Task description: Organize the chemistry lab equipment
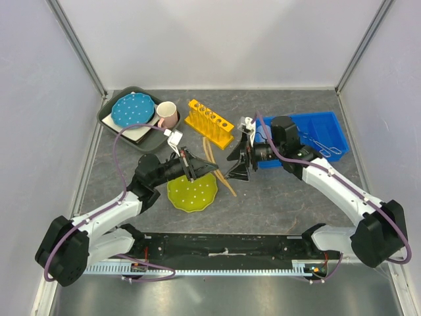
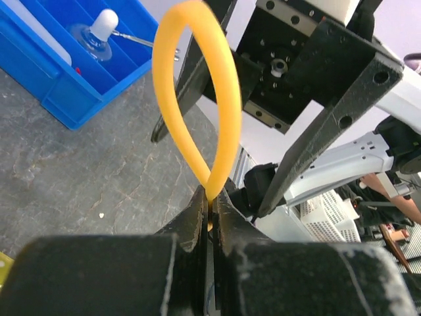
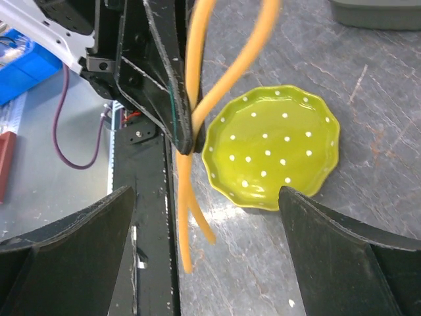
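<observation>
My left gripper is shut on a loop of orange flexible tubing, pinching both strands and holding it up. In the top view the left gripper is above the yellow-green plate. My right gripper is open and faces it, and its jaws straddle the tubing without touching. From above the right gripper is just right of the tubing. The yellow test-tube rack stands behind. A white-capped flask sits in the blue bin. Metal tongs lie in that bin.
A dotted yellow-green plate lies below the left gripper and shows in the right wrist view. A grey tray at the back left holds a blue plate and a pink mug. The blue bin is at the back right.
</observation>
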### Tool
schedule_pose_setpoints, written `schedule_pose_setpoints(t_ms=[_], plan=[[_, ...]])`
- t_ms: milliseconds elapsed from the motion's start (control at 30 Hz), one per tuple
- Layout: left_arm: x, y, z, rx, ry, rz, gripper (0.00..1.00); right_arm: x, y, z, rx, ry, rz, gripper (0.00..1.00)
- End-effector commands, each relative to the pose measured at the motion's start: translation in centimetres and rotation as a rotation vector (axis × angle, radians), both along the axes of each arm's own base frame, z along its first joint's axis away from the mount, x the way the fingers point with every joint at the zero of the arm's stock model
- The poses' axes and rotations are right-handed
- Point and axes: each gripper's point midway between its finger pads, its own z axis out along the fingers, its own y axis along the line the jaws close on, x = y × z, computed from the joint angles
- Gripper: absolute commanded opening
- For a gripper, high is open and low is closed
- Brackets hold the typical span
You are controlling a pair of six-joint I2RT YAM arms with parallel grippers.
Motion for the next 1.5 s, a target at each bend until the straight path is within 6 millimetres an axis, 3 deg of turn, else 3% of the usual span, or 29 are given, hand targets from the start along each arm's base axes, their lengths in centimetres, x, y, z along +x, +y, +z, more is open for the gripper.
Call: schedule_pose_setpoints(t_ms=[0,233,333,367,433,467,533,600,700,733,833,867,933,967,1000,1033,1067,1100,1133,1167,1233,1300,1333,1367,1467], plan=[[1.5,0.4,3.7,-0.12,-0.055,0.085,0.02,-0.4,1.6,1.0,0.07,0.013,0.047,0.98],[2.2,0.2,4.7,-0.208,-0.03,0.091,0.02,-0.8,3.5,1.0,0.114,0.087,0.067,0.94],[2.5,0.3,4.8,-0.215,-0.029,0.109,0.02,-0.5,3.8,0.8,0.114,0.09,0.06,0.7],[2.6,0.3,4.7,-0.214,-0.029,0.113,0.02,-0.4,3.8,0.8,0.113,0.09,0.057,0.5],[2.6,0.2,4.8,-0.214,-0.03,0.115,0.02,-0.3,3.8,0.9,0.11,0.075,0.061,0.28],[2.7,0.3,4.7,-0.214,-0.029,0.118,0.02,-0.1,3.9,1.1,0.109,0.064,0.062,0.11],[2.8,0.3,4.4,-0.209,-0.021,0.122,0.02,-0.1,3.7,0.8,0.088,0.048,0.064,0.0],[2.8,0.4,4.4,-0.206,-0.024,0.131,0.03,0.0,3.4,0.6,0.071,0.043,0.057,0.0],[3.0,0.9,4.3,-0.18,-0.021,0.155,0.29,0.8,2.3,0.1,0.036,0.022,0.024,0.0],[3.2,1.3,4.5,-0.173,-0.029,0.17,0.44,1.4,1.8,-0.1,0.019,-0.023,0.004,0.0],[4.0,3.3,5.1,-0.115,-0.052,0.238,0.67,3.2,-0.3,-0.4,-0.051,-0.102,-0.071,0.0],[4.3,3.9,3.3,-0.029,-0.023,0.265,0.7,3.8,-1.6,-0.6,-0.095,-0.089,-0.104,0.0],[4.7,6.0,5.2,0.021,-0.084,0.328,0.79,5.3,-3.0,-0.4,-0.17,-0.174,-0.136,0.0],[4.8,7.0,3.6,0.135,-0.093,0.356,0.8,6.1,-5.1,-1.7,-0.267,-0.147,-0.201,0.0],[4.7,8.0,3.8,0.188,-0.119,0.382,0.81,6.7,-6.2,-1.9,-0.311,-0.15,-0.225,0.0],[4.9,8.8,5.2,0.229,-0.169,0.421,0.82,7.8,-7.2,-1.2,-0.343,-0.165,-0.255,0.0],[5.1,9.5,5.2,0.316,-0.261,0.432,0.82,8.5,-10.0,-2.0,-0.424,-0.143,-0.305,0.0],[4.4,10.3,3.1,0.417,-0.216,0.419,0.82,9.2,-11.5,-1.9,-0.45,-0.137,-0.337,0.0],[4.2,10.8,3.7,0.448,-0.253,0.428,0.82,10.0,-13.0,-1.3,-0.476,-0.15,-0.375,0.0],[4.1,11.4,3.1,0.515,-0.3,0.425,0.82,10.5,-16.0,-1.5,-0.532,-0.142,-0.425,0.0],[3.2,12.2,1.6,0.599,-0.329,0.396,0.82,11.7,-20.2,-1.2,-0.657,-0.179,-0.511,0.0],[2.7,12.6,0.7,0.637,-0.338,0.385,0.82,12.1,-26.4,-1.7,-0.828,-0.185,-0.599,0.0],[2.4,12.9,-0.6,0.664,-0.321,0.372,0.82,12.5,-28.2,-1.5,-0.868,-0.185,-0.623,0.0],[2.2,13.2,-0.7,0.677,-0.338,0.376,0.82,12.2,-31.3,-1.7,-0.927,-0.152,-0.665,0.0],[1.8,13.4,-1.4,0.676,-0.33,0.383,0.82,12.4,-37.5,-2.2,-1.085,-0.118,-0.705,0.0]])
